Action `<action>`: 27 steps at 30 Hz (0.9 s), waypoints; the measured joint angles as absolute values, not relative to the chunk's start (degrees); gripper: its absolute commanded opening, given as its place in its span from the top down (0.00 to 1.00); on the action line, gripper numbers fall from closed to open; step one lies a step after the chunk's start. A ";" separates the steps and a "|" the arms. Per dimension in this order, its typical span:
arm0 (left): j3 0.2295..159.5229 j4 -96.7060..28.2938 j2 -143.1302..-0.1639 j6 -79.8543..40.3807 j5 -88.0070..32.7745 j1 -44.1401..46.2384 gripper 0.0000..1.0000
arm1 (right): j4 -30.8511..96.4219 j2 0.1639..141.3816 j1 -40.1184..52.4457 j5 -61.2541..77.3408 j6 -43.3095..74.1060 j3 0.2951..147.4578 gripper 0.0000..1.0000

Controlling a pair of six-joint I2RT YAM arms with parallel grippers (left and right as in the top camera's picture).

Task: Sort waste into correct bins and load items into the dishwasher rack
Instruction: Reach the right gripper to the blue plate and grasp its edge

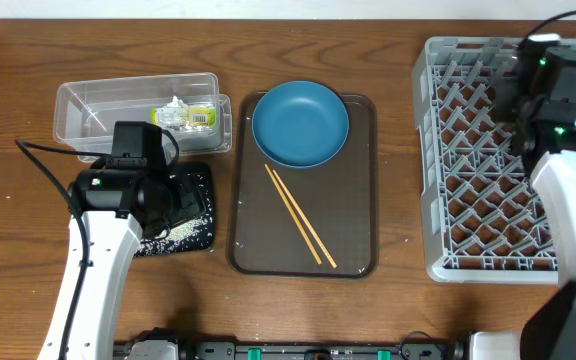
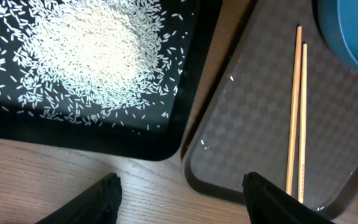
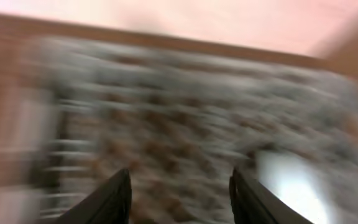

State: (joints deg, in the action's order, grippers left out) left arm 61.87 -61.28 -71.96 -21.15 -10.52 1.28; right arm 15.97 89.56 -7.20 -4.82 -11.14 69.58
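Note:
My left gripper (image 2: pixel 182 199) is open and empty, well above the black tray (image 2: pixel 104 146). Loose rice grains (image 2: pixel 92 50) lie in the black tray (image 1: pixel 200 190). The wooden chopsticks (image 1: pixel 300 215) and the dark blue bowl (image 1: pixel 300 123) rest on the serving tray. The clear tub (image 1: pixel 98 105) holds the yellow-green wrapper (image 1: pixel 196 117) and white tissue (image 1: pixel 175 106). My right gripper (image 3: pixel 179 193) is open above the grey rack (image 1: pixel 468 150); its view is blurred. The cups are out of view.
The brown serving tray (image 1: pixel 303 262) lies between the bins and the rack. A pale blurred shape (image 3: pixel 291 180) sits in the rack by my right fingers. The right arm (image 1: pixel 568 180) covers the rack's right side.

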 measured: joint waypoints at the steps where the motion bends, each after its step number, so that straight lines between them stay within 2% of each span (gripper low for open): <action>1: 61.87 -61.28 -71.96 -21.12 -10.50 1.28 0.34 | 16.32 89.32 -6.24 -1.17 -9.67 69.60 0.51; 4: 61.87 -61.25 -71.96 -21.12 -10.52 1.28 0.34 | 17.10 90.13 -1.74 9.39 -3.86 69.60 0.50; 8: 61.87 -61.25 -71.96 -21.12 -10.50 1.28 0.34 | 16.88 93.54 6.61 16.58 2.50 69.60 0.46; 12: 61.87 -61.25 -71.96 -21.12 -10.50 1.28 0.34 | 15.97 98.50 14.44 16.80 6.52 69.60 0.48; 17: 61.87 -61.25 -71.96 -21.12 -10.50 1.28 0.34 | 14.41 105.49 21.12 10.57 14.02 69.60 0.50; 20: 61.87 -61.25 -71.96 -21.12 -10.50 1.28 0.34 | 13.58 109.49 23.11 7.73 18.33 69.60 0.60; 22: 61.87 -61.28 -71.96 -21.12 -10.50 1.28 0.34 | 13.54 111.57 23.57 6.35 21.08 69.58 0.71; 24: 61.87 -61.30 -71.96 -21.12 -10.52 1.28 0.34 | 13.43 112.95 23.62 5.50 23.94 69.58 0.89; 26: 61.87 -61.28 -71.96 -21.12 -10.50 1.28 0.34 | 13.41 113.25 23.59 4.64 25.63 69.58 0.98; 27: 61.87 -61.25 -71.96 -21.12 -10.50 1.28 0.34 | 13.30 113.25 23.53 4.36 26.26 69.58 0.99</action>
